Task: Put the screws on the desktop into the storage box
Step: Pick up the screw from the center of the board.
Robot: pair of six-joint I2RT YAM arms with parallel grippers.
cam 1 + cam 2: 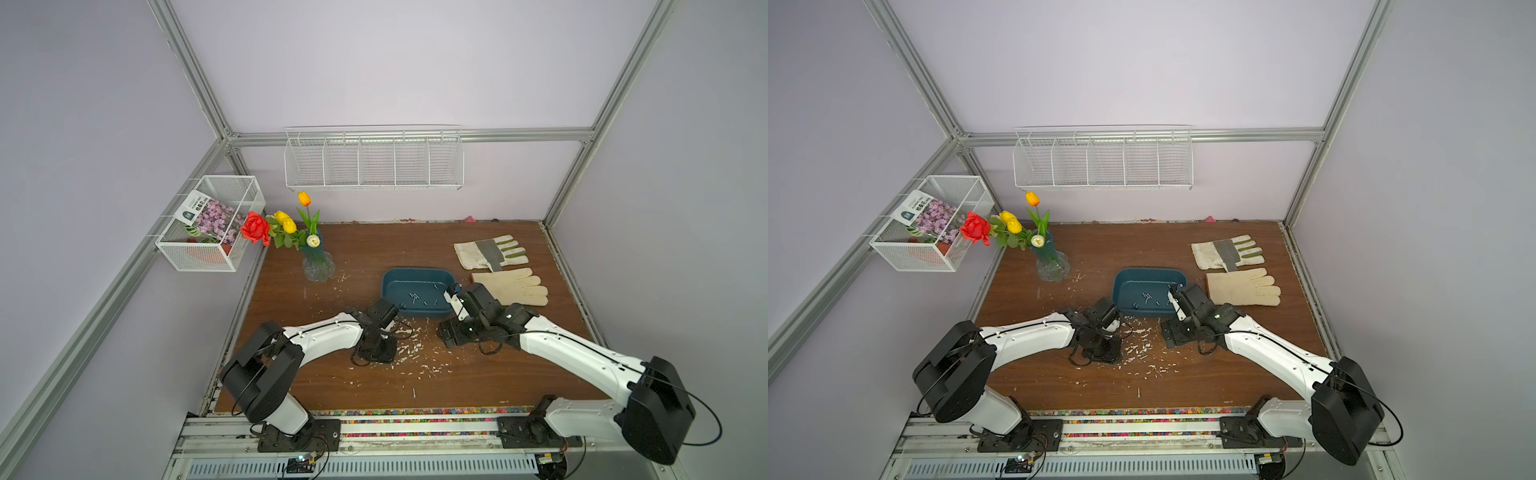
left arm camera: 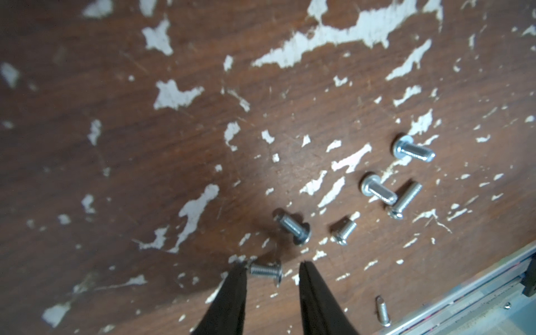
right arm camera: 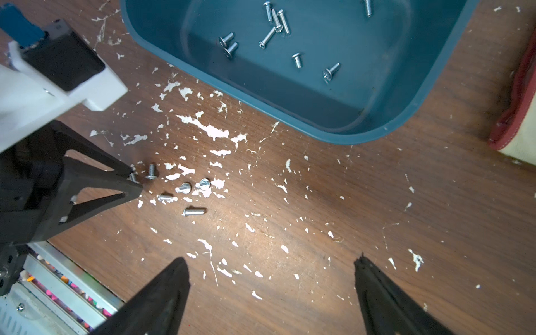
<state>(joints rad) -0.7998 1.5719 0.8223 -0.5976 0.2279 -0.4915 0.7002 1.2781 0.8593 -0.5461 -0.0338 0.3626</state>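
Scratched desktop (image 2: pixel 116 145). Box (image 1: pixel 415 275) sits mid-board with several screws (image 3: pixel 269 36) inside. Left gripper (image 2: pixel 272 269) is partly open, straddling one loose screw (image 2: pixel 265 272) near the box's front wall: centre, then pinch. Right gripper (image 3: pixel 271 261) gapes wide, empty.

Seven screws (image 2: pixel 293 227) on the desktop (image 2: pixel 116 145), nine in the storage box (image 3: pixel 348 139), two gloves (image 1: pixel 511 286).

shiny threaded metal screws (image 2: pixel 414 151) — scuffed, flaking wood-grain desktop (image 2: pixel 87 150) — smooth matt plastic storage box (image 3: pixel 290 98)
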